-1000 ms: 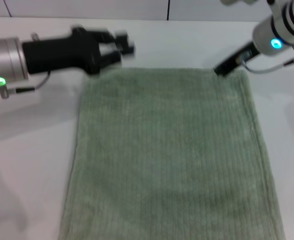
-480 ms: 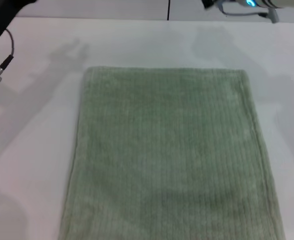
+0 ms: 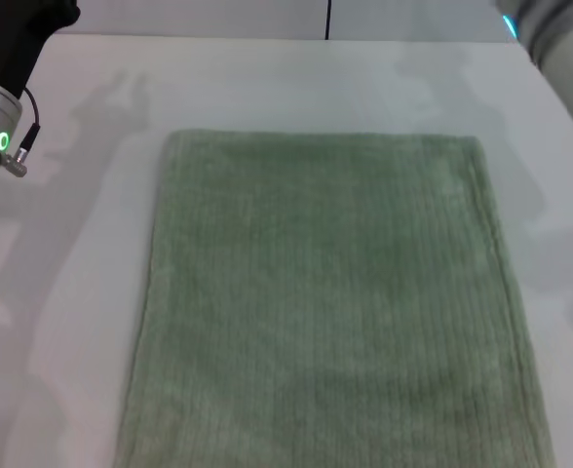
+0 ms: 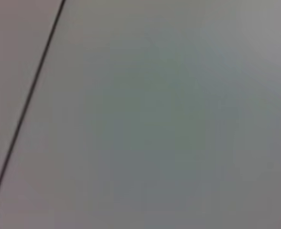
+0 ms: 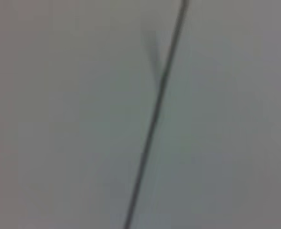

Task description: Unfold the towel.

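Observation:
The sage-green towel (image 3: 330, 302) lies flat and spread out on the white table (image 3: 72, 292), its ribbed lines running toward me and its hemmed edges showing along the far and right sides. Its near end runs off the bottom of the head view. My left arm (image 3: 9, 68) shows only as its wrist at the far left corner, raised off the towel. A part of my right arm (image 3: 559, 39) shows at the far right corner. Neither arm's fingers are visible, and both wrist views show only a plain wall with a dark seam.
A grey wall with a dark vertical seam (image 3: 327, 19) stands behind the table's far edge. Bare white tabletop lies to the left and right of the towel.
Both arms have lifted away from the towel's far corners and pulled out to the sides. The towel stays flat where it was.

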Controlling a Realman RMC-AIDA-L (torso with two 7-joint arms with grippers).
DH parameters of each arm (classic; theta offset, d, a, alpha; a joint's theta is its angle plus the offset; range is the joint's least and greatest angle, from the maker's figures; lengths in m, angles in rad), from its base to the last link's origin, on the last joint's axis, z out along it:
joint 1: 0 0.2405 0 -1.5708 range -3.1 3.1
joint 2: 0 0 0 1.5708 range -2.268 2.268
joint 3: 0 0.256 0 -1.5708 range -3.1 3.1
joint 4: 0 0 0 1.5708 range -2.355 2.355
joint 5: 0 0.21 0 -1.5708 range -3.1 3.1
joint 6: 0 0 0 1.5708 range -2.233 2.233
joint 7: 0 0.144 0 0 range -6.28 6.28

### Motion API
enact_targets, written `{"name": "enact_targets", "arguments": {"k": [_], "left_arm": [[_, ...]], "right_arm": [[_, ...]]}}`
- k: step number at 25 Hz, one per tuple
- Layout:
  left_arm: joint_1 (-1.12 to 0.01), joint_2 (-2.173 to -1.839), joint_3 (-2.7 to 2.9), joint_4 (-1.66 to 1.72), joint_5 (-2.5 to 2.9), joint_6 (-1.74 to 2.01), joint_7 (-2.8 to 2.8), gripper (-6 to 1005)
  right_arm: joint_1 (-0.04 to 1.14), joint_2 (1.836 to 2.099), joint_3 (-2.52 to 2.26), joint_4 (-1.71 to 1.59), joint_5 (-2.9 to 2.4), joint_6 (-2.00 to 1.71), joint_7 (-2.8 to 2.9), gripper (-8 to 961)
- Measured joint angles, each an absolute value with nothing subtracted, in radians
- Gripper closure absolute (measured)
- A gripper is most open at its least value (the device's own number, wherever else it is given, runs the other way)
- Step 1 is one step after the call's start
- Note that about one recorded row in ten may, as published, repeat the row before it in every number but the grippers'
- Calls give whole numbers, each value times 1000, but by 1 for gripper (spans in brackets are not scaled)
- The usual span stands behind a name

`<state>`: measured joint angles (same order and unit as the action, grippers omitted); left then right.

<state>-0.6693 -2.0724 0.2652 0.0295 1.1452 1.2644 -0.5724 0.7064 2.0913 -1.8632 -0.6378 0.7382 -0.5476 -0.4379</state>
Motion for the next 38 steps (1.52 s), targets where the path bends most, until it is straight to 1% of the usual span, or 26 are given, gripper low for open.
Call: {"name": "enact_targets", "arguments": {"k": [2,3,4,6,10,13,18,21,27,32,37,38], "left_arm": [[-672,-2073,250,21,1142,1251,-558,701],[-676,-2073,218,5,1140,1227,-539,701],[-676,-2074,201,-2,1140,1216,-533,701],[-676,-2074,158,-11,1140,1191,-528,702],[-671,-2074,114,-21,1141,1171,-527,705],[-673,-2068,148,-15,1182,1168,-524,708],[-677,-2073,143,-25,1183,1162,-463,637],[-677,-2073,137,-37,1182,1169,-432,545],[-675,-2075,125,-59,1183,1198,-402,353],[-678,-2075,124,-66,1183,1204,-382,159],[-686,-2075,124,-66,1182,1205,-381,140],[-689,-2075,124,-66,1182,1205,-381,140]], "right_arm": [[666,2092,-1946,-575,750,-750,-435,936],[638,2093,-2039,-491,792,-953,-433,936],[638,2093,-2039,-491,792,-953,-433,936],[606,2093,-2115,-422,858,-1114,-420,936],[552,2091,-2127,-377,869,-1204,-350,936],[528,2086,-2127,-273,790,-1260,-248,900],[518,2083,-2078,-221,787,-1276,-195,840],[509,2081,-2052,-221,786,-1297,-172,804],[504,2078,-2037,-210,787,-1320,-163,575],[503,2077,-2028,-208,788,-1323,-162,335],[501,2077,-2010,-211,789,-1324,-162,198],[499,2077,-1997,-211,789,-1324,-161,198]]}}
